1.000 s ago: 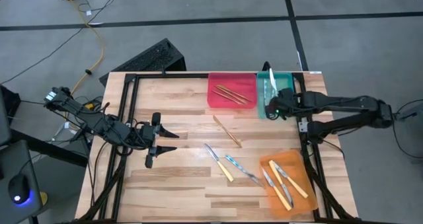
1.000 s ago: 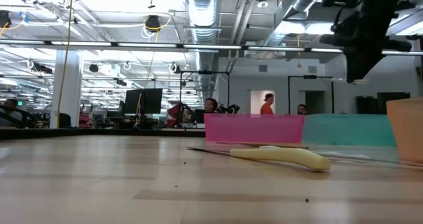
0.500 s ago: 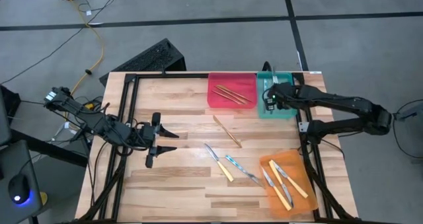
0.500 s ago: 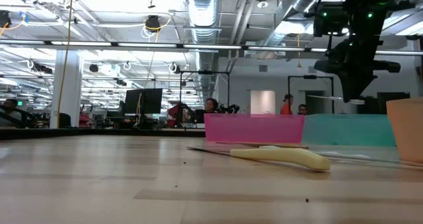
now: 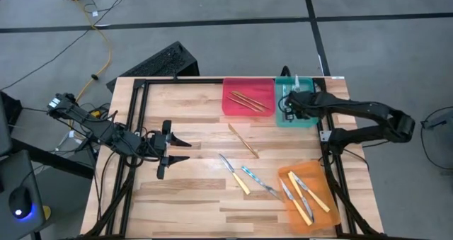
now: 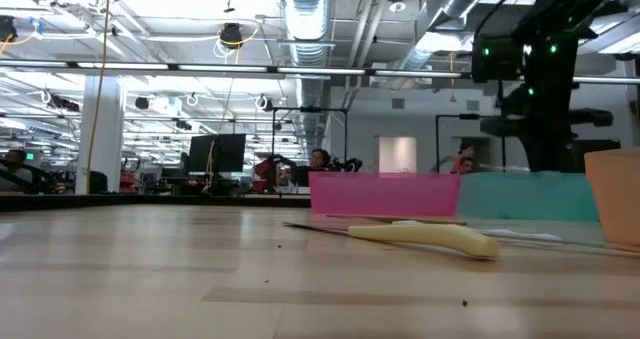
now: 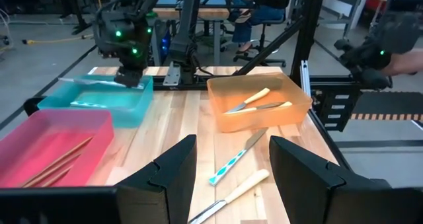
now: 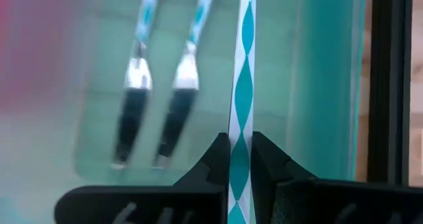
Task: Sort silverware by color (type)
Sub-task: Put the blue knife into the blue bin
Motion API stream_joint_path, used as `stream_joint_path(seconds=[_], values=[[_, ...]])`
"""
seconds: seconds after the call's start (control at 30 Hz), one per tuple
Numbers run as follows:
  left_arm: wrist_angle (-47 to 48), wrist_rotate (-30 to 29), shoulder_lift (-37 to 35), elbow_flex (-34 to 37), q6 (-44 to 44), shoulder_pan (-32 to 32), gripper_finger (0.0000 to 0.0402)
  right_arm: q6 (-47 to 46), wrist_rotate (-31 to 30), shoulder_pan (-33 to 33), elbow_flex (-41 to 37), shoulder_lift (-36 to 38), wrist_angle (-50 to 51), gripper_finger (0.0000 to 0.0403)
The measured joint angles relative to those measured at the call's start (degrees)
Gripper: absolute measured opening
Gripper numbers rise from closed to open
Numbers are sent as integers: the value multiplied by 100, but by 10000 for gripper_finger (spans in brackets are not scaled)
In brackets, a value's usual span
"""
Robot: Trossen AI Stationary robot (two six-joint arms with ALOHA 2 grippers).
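Teal tray (image 5: 306, 120): I count two blue-patterned pieces (image 8: 158, 78) inside; right gripper (image 8: 240, 159) hangs over it, pinching a third blue-patterned utensil (image 8: 242, 85). Left gripper (image 7: 228, 159) parked mid-table, fingers spread, nothing held.

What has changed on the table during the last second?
The right tool, shut on a blue-patterned utensil, moved lower over the teal tray. The left tool stayed open at the table's left; the loose pieces did not move.
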State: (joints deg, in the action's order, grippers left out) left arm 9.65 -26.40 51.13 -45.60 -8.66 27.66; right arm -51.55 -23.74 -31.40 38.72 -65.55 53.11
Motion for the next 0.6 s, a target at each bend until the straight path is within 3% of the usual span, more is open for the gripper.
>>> stream_joint_path(seconds=[0.6], values=[[0,-148,0,0,-70,0,173,105,91,-591,-61,-132,-247,44]])
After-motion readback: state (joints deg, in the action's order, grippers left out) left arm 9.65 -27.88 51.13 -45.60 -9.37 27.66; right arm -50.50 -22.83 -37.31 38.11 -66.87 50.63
